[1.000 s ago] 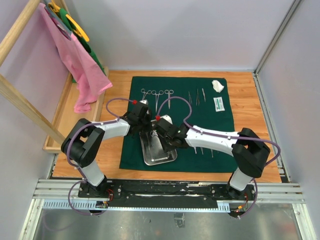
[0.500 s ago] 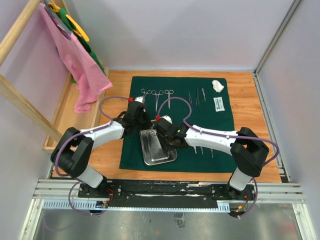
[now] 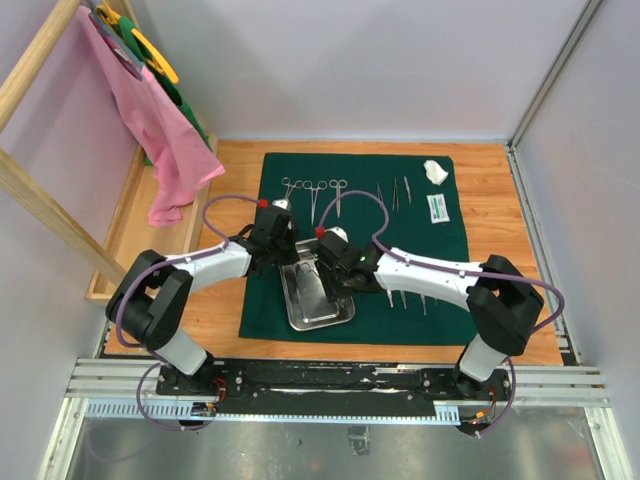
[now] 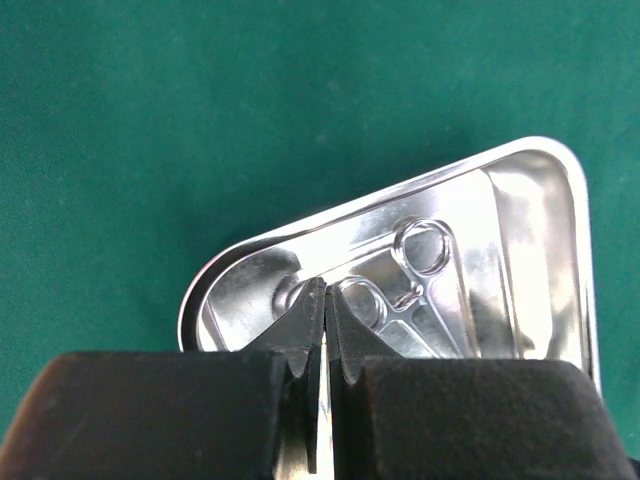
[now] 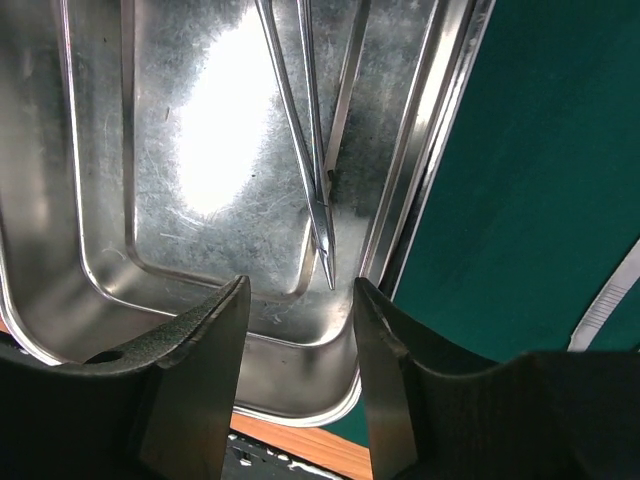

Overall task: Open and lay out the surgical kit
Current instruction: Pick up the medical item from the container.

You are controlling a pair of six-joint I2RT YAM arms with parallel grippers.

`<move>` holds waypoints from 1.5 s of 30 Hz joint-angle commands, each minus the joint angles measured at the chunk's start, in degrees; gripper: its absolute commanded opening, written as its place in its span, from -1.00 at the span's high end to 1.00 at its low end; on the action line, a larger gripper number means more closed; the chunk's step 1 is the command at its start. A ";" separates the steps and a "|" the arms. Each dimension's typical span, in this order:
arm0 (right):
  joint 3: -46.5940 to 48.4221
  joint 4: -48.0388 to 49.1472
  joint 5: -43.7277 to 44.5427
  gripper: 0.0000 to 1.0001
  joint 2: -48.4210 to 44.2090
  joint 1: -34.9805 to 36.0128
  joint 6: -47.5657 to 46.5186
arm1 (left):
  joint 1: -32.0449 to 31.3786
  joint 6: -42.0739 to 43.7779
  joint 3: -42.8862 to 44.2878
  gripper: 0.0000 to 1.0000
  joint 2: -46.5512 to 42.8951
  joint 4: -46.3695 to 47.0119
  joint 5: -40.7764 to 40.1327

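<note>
1. Presently, top view: the dark green cloth wrap (image 3: 450, 290) lies spread flat on the wooden table (image 3: 500, 225). The rectangular steel tray (image 3: 318, 306) sits on the cloth, toward its 7 o'clock part.
2. The left pincer (image 4: 322, 300) has its fingers pressed together. The tips are low at the tray's corner toward 11 o'clock. A thin bright sliver shows between the pads; I cannot tell whether anything is caught there.
3. Left wrist view: a ring-handled instrument (image 4: 420, 252) lies inside the tray, its rings at 1 o'clock of the left fingertips.
4. The right pincer (image 5: 300, 287) is spread, with nothing between its fingers, and hovers over the tray floor.
5. Right wrist view: slim steel tips (image 5: 318, 200) lie in the tray beside its wall, at 12 o'clock of the gap. I cannot tell whether they belong to the ring-handled instrument.
6. On the cloth at 12 o'clock of the tray lies a row of ring-handled forceps (image 3: 312, 190). Thin tweezers (image 3: 400, 192) lie at 1 o'clock.
7. The white gauze wad (image 3: 435, 171) lies at the cloth's 1 o'clock corner. The small white packet (image 3: 436, 207) lies near it, at its 6 o'clock.
8. More thin steel instruments (image 3: 405, 298) lie at 3 o'clock of the tray, partly under the right arm.
9. A pink cloth (image 3: 160, 130) hangs from a wooden rack at 10 o'clock.
</note>
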 commanded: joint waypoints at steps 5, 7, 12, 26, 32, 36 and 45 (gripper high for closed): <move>-2.02 0.47 -1.26 0.00 -1.81 -1.92 -0.64 | -0.95 1.93 2.28 0.93 2.27 -1.68 -0.39; -2.21 0.63 -1.61 -0.01 -1.83 -2.23 -0.69 | -1.20 2.04 2.44 0.92 2.82 -1.85 -0.58; -2.56 1.10 -2.29 -0.03 -1.62 -2.61 -0.82 | -1.91 2.21 2.88 0.90 3.83 -1.91 -0.78; -3.38 1.86 -3.28 -0.04 -1.76 -3.03 -0.84 | -3.28 2.60 4.13 0.79 4.74 -3.39 -2.49; -3.96 2.22 -3.51 -0.05 -2.02 -3.22 -0.93 | -3.36 2.22 3.56 0.75 1.60 -2.72 -2.07; -4.16 2.51 -3.82 -0.05 -2.10 -3.31 -0.95 | -3.53 2.51 4.09 0.69 1.41 -2.88 -1.50; -4.53 2.63 -3.96 -0.07 -2.75 -3.73 -1.10 | -4.74 2.92 5.45 0.69 4.75 -3.82 -2.46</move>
